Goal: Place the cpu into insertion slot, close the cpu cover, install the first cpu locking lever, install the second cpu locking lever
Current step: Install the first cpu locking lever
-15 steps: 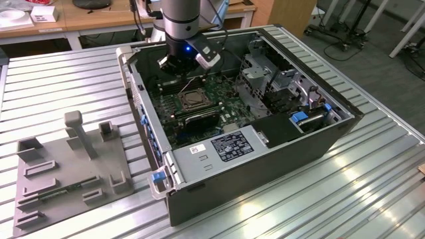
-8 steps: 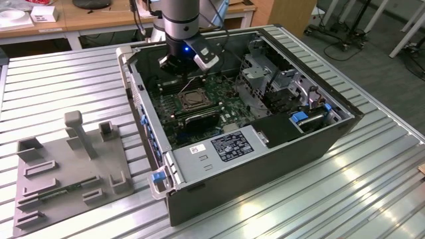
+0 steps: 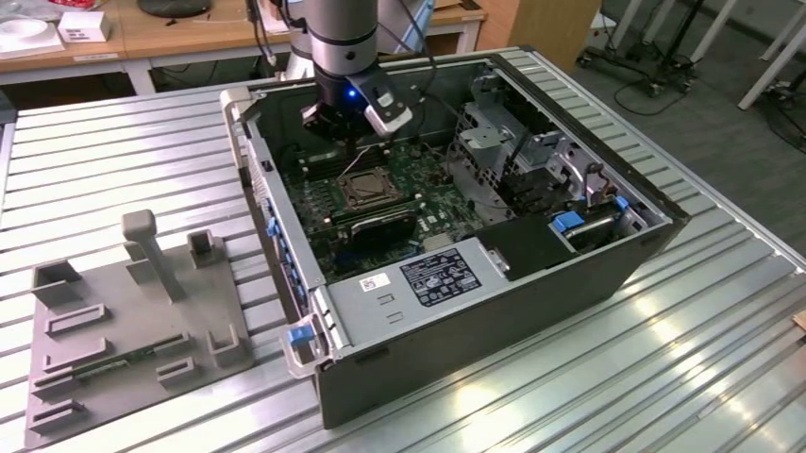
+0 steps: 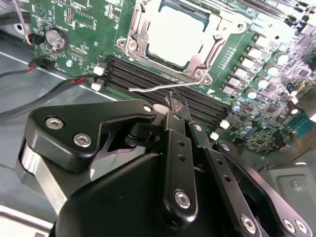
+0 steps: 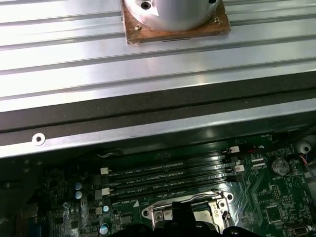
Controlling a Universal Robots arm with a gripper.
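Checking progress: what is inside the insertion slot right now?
The cpu sits inside the insertion slot, framed by the cpu cover lying over its edges. What lies beneath the cpu is covered.

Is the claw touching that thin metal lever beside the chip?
Cannot tell: in the second wrist view the gripper overlaps the lever, hiding any gap.

Your arm (image 3: 334, 33) comes down nearly upright from 12 o'clock in the exterior view, with a blue light (image 3: 349, 92) glowing on its wrist (image 3: 359, 99). Your hand (image 3: 334, 137) points straight down. In the second wrist view its black fingers (image 4: 180, 148) meet at the tips, pinched together toward 12 o'clock.
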